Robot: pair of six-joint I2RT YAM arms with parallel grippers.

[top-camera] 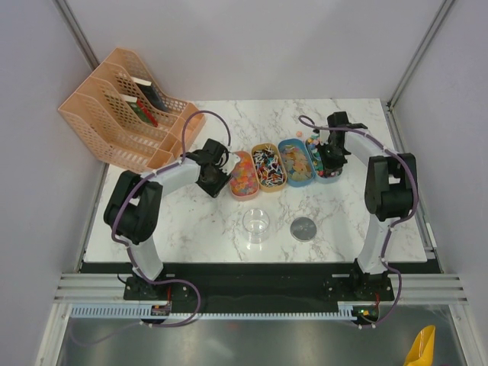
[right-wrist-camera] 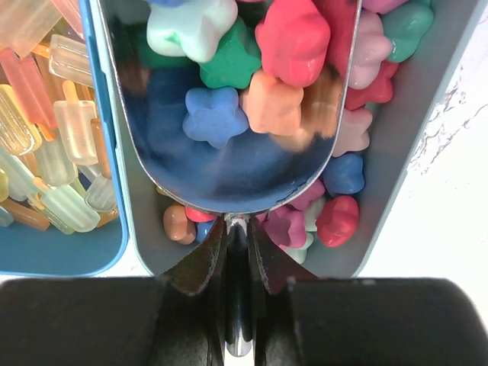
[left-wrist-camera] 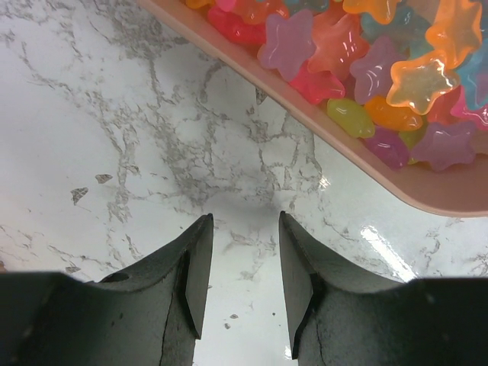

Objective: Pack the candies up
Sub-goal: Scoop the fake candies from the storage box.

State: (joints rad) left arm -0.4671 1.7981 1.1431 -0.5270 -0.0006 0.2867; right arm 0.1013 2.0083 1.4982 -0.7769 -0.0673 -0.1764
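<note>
Obs: right gripper (right-wrist-camera: pixel 238 255) clamped on handle of metal scoop (right-wrist-camera: pixel 229 164), candies (right-wrist-camera: pixel 293 38) heaped in its bowl just ahead of the fingers; they look small, light, hard and glossy, likely to roll, so carry by scoop, kept level; left gripper (left-wrist-camera: pixel 244 259) apart, empty, pink tray (left-wrist-camera: pixel 366 164) ahead-right.

The top external camera sits above and behind the 2 arm bases, facing down and forward over the whole marble table (top-camera: pixel 191 221), far enough off that the 4 trays (top-camera: pixel 273 188) look small. The left wrist camera rides low over the tabletop, looking out past the left gripper (left-wrist-camera: pixel 244 221) at the leftmost tray (left-wrist-camera: pixel 427 194), which the overhead view also shows. The right wrist camera looks steeply down past the right gripper (right-wrist-camera: pixel 238 229) along a scoop (right-wrist-camera: pixel 229 168) into the rightmost tray (right-wrist-camera: pixel 427 114), very near, with the blue tray (right-wrist-camera: pixel 61 255) at its left edge. Both trays appear from above too.
</note>
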